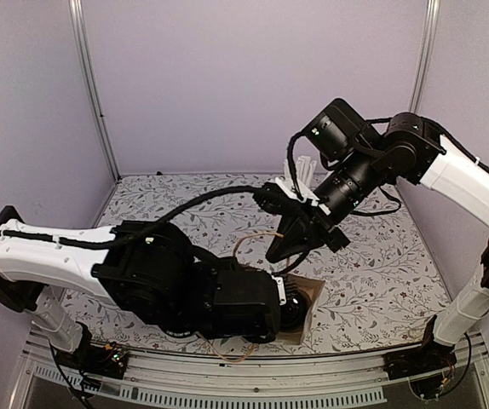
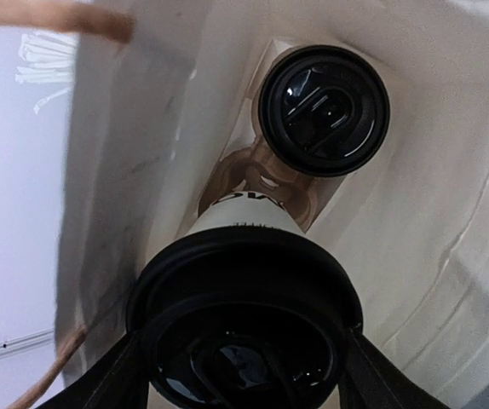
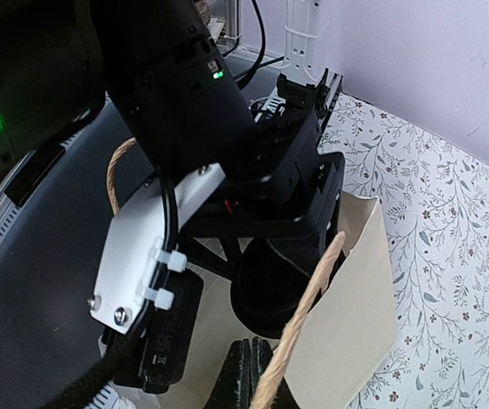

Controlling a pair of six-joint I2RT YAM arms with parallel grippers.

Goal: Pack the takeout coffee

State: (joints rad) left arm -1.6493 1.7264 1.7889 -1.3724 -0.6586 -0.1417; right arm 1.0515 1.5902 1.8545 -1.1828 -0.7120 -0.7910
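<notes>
The takeout coffee (image 2: 244,332), a white cup with a black lid, hangs inside the paper bag (image 2: 432,213). My left gripper (image 2: 244,366) holds it, one finger pressed against each side of the lid. Deeper in the bag a second black-lidded cup (image 2: 324,111) sits in a brown carrier (image 2: 253,175). In the top view the bag (image 1: 308,294) stands near the front edge, with the left wrist covering its mouth. My right gripper (image 3: 253,375) is shut on the bag's twine handle (image 3: 313,298), which runs taut up from the bag's rim (image 3: 355,298).
A white cup of long straws (image 1: 302,170) stands at the back behind the right arm. The left arm's bulky wrist (image 3: 227,145) fills the bag's mouth. The floral tablecloth (image 1: 381,273) lies bare to the right of the bag.
</notes>
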